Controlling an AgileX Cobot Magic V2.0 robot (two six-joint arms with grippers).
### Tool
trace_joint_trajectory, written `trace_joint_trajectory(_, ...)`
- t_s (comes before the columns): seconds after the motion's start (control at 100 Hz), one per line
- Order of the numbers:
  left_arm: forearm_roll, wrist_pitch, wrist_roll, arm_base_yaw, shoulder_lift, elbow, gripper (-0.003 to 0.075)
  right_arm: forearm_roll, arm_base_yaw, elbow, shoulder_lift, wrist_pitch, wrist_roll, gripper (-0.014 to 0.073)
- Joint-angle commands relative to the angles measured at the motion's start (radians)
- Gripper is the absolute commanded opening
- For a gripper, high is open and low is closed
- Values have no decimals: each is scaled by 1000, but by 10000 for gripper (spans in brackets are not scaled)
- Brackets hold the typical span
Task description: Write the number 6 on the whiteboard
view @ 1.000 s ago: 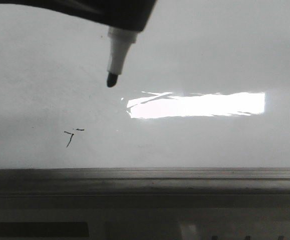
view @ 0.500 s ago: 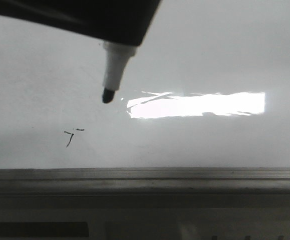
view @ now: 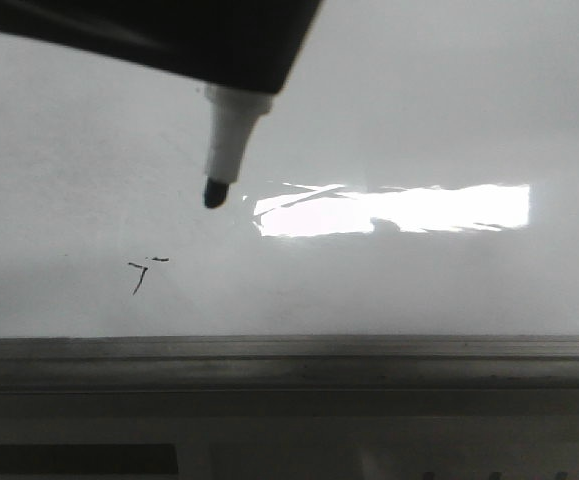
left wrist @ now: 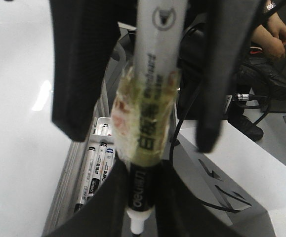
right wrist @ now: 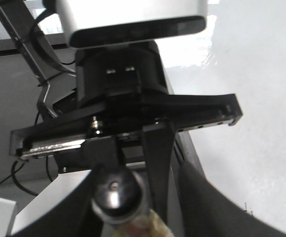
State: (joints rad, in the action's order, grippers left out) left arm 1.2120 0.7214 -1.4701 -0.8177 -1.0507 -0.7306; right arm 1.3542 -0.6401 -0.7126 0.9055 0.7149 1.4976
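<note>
**Pen tip at the board, no 6 yet**

The left gripper point(left wrist: 141, 200) seems closed on the marker point(view: 231, 125) near its writing end, though the wrist view is blurry. For the right gripper point(right wrist: 123, 217), I cannot tell if it grips.

The marker's long axis is steep and its tip points down at the whiteboard point(view: 419, 110). The tip sits just left of the glare point(view: 399, 210), and up and right of a small scribble point(view: 141, 275). Tip vs. board contact is unclear. The number 6 is not drawn, so approx. the whole figure remains.

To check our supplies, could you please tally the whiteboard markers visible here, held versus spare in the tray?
Held whiteboard marker: 1
Spare markers in the tray: 3 clearly visible, possibly more hidden
Total: 4 visible
</note>
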Motion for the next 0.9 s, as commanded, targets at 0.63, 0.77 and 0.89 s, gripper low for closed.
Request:
trace_joint_trajectory(0.63, 59, -324, 134, 3, 170, 17, 414, -95, -4, 37, -122, -318, 13, -40)
trace_joint_trajectory(0.77, 104, -514, 147, 3, 324, 111, 371, -121, -4, 133, -193, -449, 16, -40)
trace_joint_trajectory(0.89, 173, -680, 147, 3, 439, 194, 321, -128, -4, 164, -208, -570, 88, -40)
